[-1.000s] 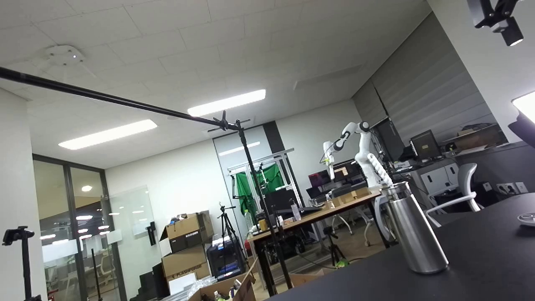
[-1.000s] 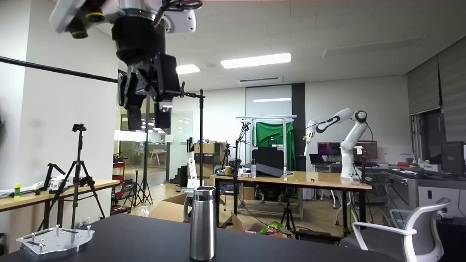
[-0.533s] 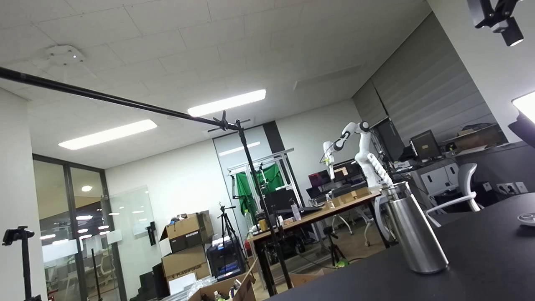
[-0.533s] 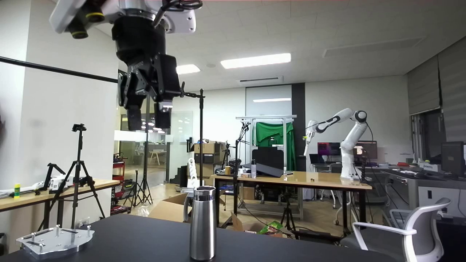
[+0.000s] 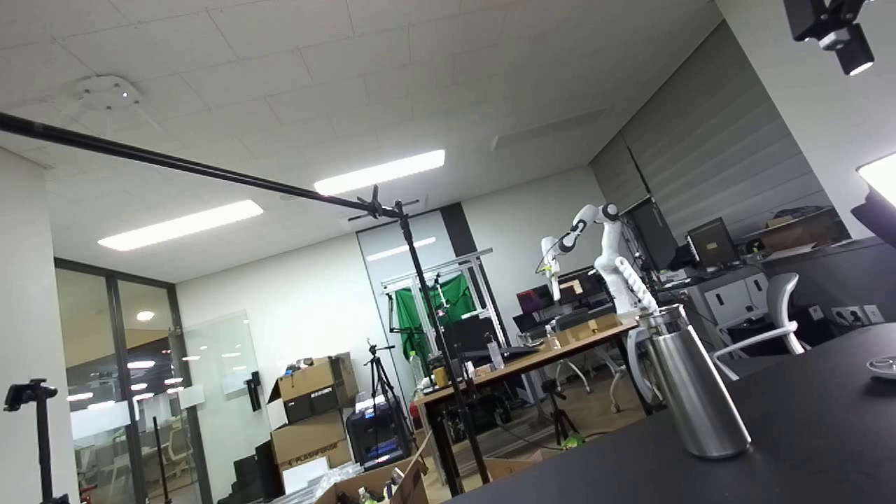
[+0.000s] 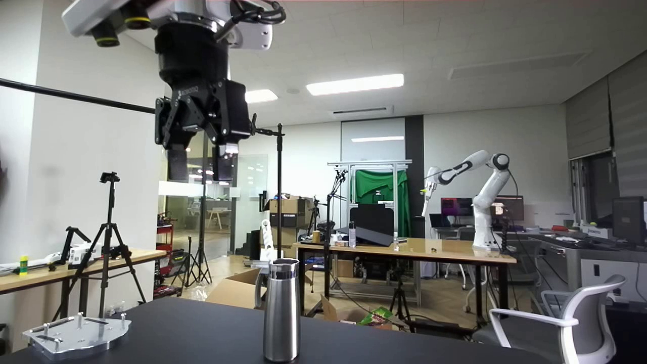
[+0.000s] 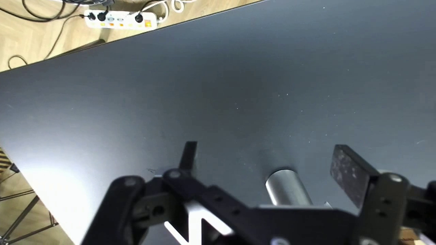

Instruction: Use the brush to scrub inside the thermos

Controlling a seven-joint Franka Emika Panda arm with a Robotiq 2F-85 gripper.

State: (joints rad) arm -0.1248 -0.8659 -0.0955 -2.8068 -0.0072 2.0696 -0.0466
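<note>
Nearest: gripper (image 6: 200, 169), pointing down, fingers (image 7: 349, 173) well apart on nothing, probably for a grasp from above. In an exterior view it hangs at 11 o'clock of the thermos (image 6: 282, 316), which stands upright on the black table (image 6: 202, 333), likely for steadiness. From its mouth the white handle of what I take for the brush (image 5: 637, 283) leans toward 11 o'clock (bristles unseen, presumably inside), offering a hold. Farther, toward 2 o'clock, a second white arm (image 6: 486, 194) stands on a wooden bench (image 6: 455, 250).
</note>
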